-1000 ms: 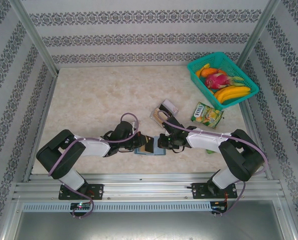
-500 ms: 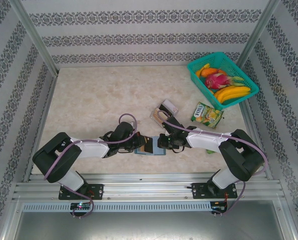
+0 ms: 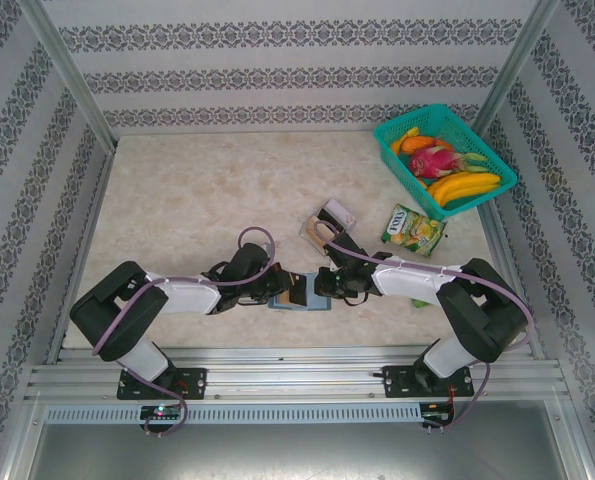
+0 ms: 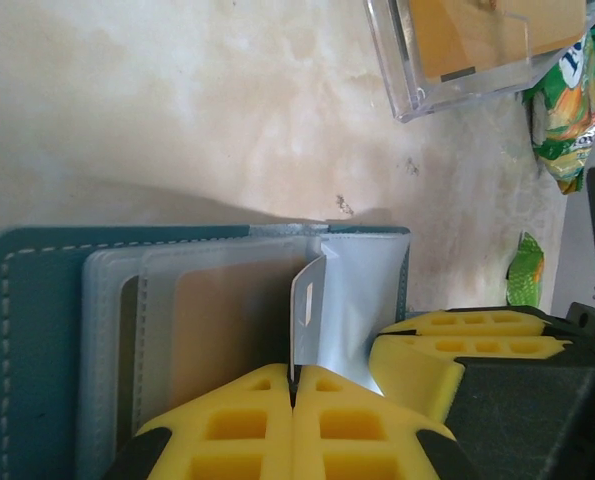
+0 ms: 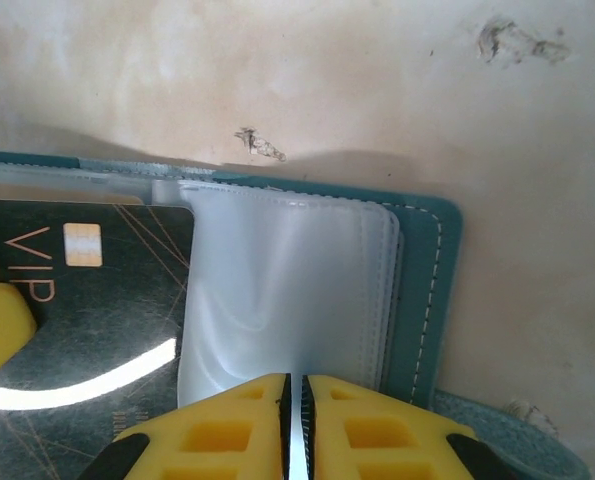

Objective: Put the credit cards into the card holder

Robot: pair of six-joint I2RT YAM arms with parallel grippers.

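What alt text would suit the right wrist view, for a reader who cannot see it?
The right claw, with its yellow fingers pressed together, is shut on a clear plastic sleeve of the open teal card holder, which lies on a beige marbled table. To the sleeve's left, a black card marked VIP is held over the holder by the left claw.

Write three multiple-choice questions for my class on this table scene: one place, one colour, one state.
1. Where is the wallet?
A far left corner
B between the left gripper and right gripper
C far right corner

2. What colour is the VIP card?
A black
B red
C white

3. The right gripper's fingers are:
A wide open
B shut on a clear sleeve
C half open

Answers: B, the top view shows a gripper at each side of it; A, the right wrist view shows its dark face; B, the yellow fingers meet on the sleeve.
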